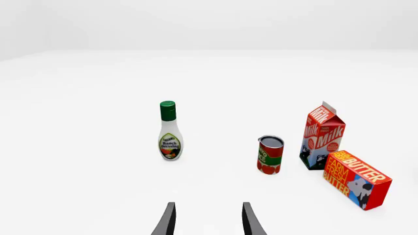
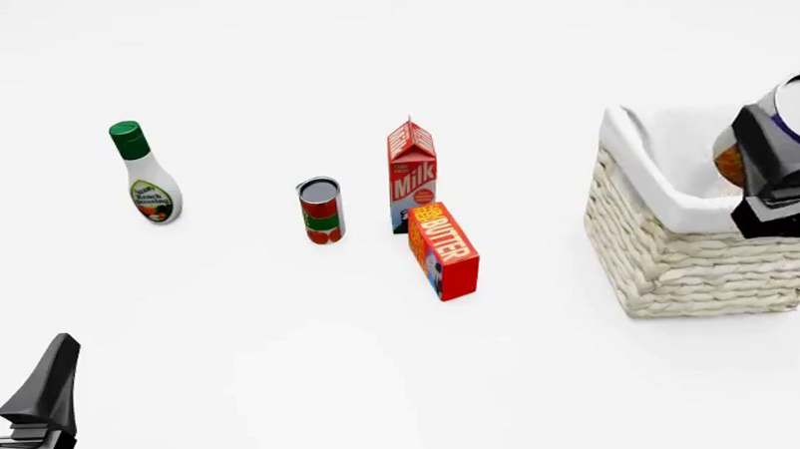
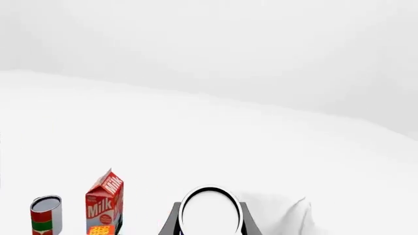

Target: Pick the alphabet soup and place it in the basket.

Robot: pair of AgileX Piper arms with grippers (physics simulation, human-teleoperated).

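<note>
Both Piper grippers were matte black: the left gripper (image 2: 34,417) showed tapered, wedge-shaped fingers (image 1: 168,220), while the right gripper (image 2: 778,186) had blocky dark housing.

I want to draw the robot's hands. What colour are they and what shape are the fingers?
Both are black. The left gripper has two thin, flat fingers that taper to points, like blades. The right gripper looks dark and blocky. No cables or markings show.
</note>
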